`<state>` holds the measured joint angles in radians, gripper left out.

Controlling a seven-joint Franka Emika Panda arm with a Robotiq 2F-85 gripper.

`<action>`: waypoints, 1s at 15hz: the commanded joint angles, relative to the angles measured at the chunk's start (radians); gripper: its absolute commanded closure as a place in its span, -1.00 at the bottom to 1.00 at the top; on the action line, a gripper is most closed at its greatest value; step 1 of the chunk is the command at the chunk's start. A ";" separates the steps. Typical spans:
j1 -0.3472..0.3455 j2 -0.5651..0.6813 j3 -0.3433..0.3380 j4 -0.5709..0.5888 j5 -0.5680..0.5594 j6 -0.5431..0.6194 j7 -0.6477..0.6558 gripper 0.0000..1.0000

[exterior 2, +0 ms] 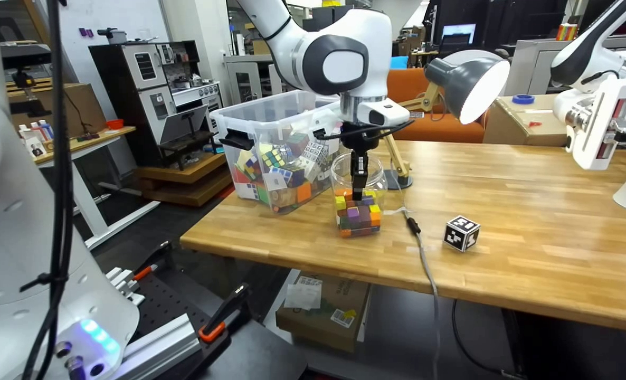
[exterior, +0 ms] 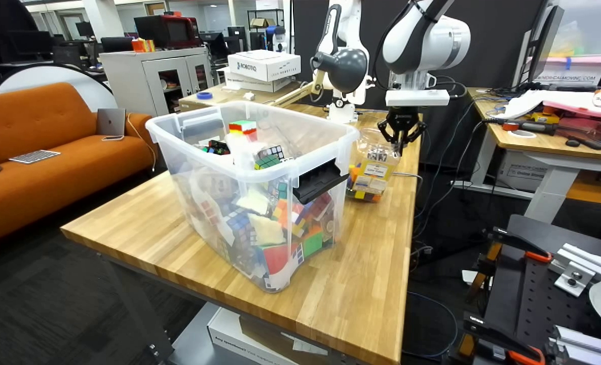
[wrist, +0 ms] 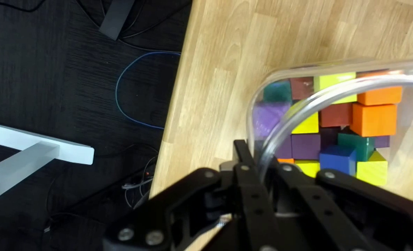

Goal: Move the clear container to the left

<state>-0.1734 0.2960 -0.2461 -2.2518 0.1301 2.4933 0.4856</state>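
Note:
The clear container (exterior: 374, 172) is a transparent jar with colored cubes inside and a yellow and white label. It stands on the wooden table near its edge, beside the large storage bin; it also shows in an exterior view (exterior 2: 359, 216). In the wrist view, its round rim (wrist: 298, 112) and the cubes fill the right side. My gripper (exterior: 400, 147) points down at the container's mouth and also shows in an exterior view (exterior 2: 359, 187). In the wrist view, the gripper (wrist: 258, 158) is shut on the rim, one finger outside the wall and one inside.
A large clear storage bin (exterior: 229, 177) full of puzzle cubes stands close beside the container. A desk lamp (exterior 2: 397, 177) is behind it. A grey cable with a switch (exterior 2: 414, 227) and a black-and-white marker cube (exterior 2: 462, 233) lie on the table (exterior 2: 534, 253). Another robot arm (exterior 2: 598, 105) stands across.

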 commanded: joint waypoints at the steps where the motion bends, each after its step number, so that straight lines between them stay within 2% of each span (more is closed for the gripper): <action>1: -0.001 -0.022 0.007 0.012 0.031 -0.018 -0.020 0.96; 8: 0.019 -0.088 -0.002 0.000 -0.024 -0.037 -0.008 0.96; 15: 0.017 -0.184 -0.005 -0.027 -0.165 -0.111 -0.006 0.96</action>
<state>-0.1600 0.1613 -0.2477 -2.2533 0.0000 2.4088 0.4846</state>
